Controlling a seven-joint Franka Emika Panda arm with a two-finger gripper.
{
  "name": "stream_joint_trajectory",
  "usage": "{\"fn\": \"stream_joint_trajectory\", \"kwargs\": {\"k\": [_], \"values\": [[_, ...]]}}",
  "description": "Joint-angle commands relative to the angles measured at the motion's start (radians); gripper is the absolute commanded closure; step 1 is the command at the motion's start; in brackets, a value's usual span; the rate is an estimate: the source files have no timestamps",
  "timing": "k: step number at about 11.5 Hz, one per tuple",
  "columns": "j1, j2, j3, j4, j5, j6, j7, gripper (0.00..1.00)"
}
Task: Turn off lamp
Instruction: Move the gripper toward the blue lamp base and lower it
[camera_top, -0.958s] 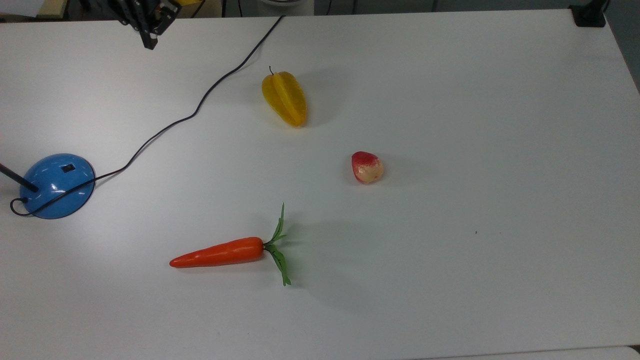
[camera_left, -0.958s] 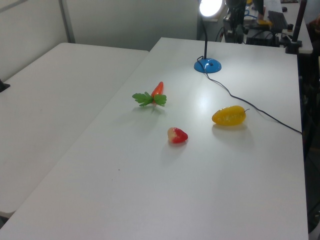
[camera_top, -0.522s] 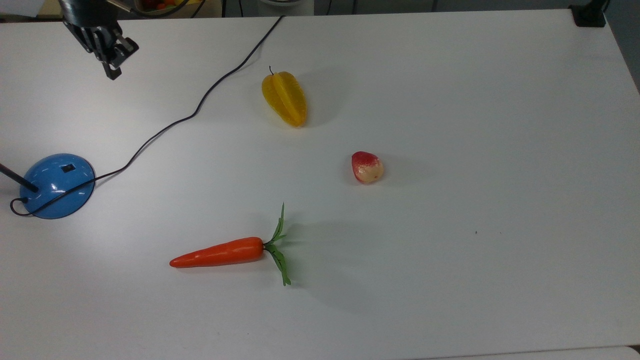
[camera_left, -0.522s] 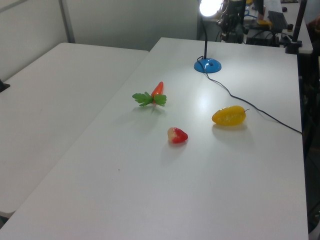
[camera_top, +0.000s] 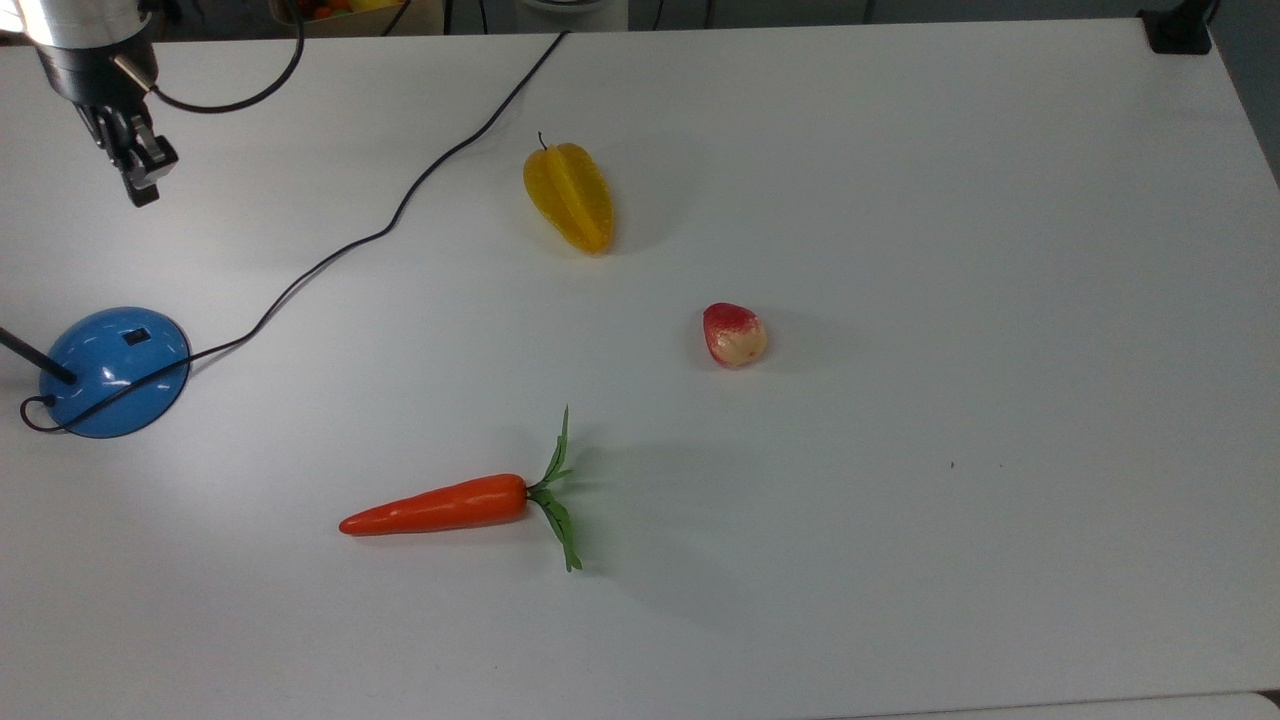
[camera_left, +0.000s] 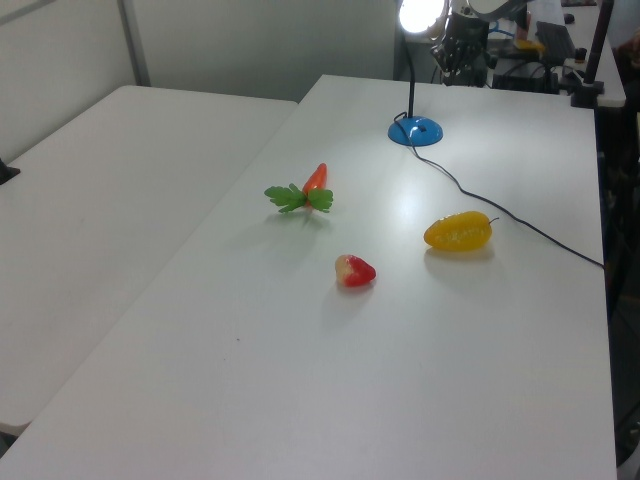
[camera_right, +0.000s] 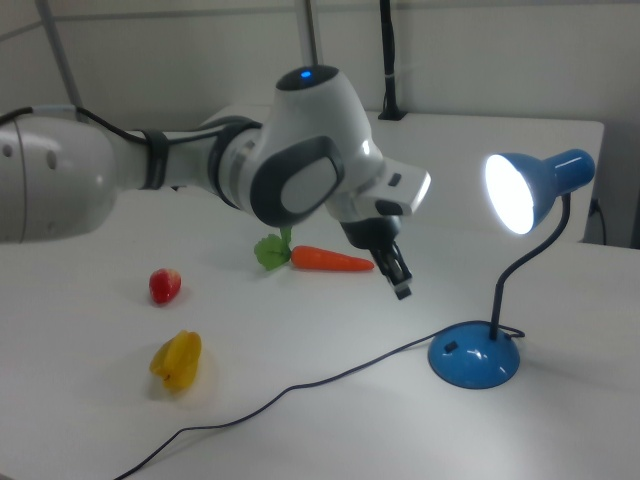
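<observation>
Standing near the top view's left edge, the lamp (camera_top: 115, 370) is seen lit, its blue base resting on the white table (camera_top: 900, 200) with the black cord (camera_top: 400, 210) trailing away. The gripper (camera_top: 140, 180) is held in the air, well apart from it, fingers pressed together. No writing can be read.
</observation>
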Motion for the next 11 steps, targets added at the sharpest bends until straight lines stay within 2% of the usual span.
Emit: {"fn": "stream_joint_trajectory", "kwargs": {"k": [1,3,8,11], "values": [[-0.041,0.069,0.002,0.005,-0.015,0.121,0.081,1.00],[-0.045,0.115,-0.002,0.005,-0.038,0.193,0.106,1.00],[-0.044,0.214,-0.041,0.009,-0.041,0.360,0.133,1.00],[-0.039,0.236,-0.041,0.011,-0.053,0.377,0.156,1.00]]}}
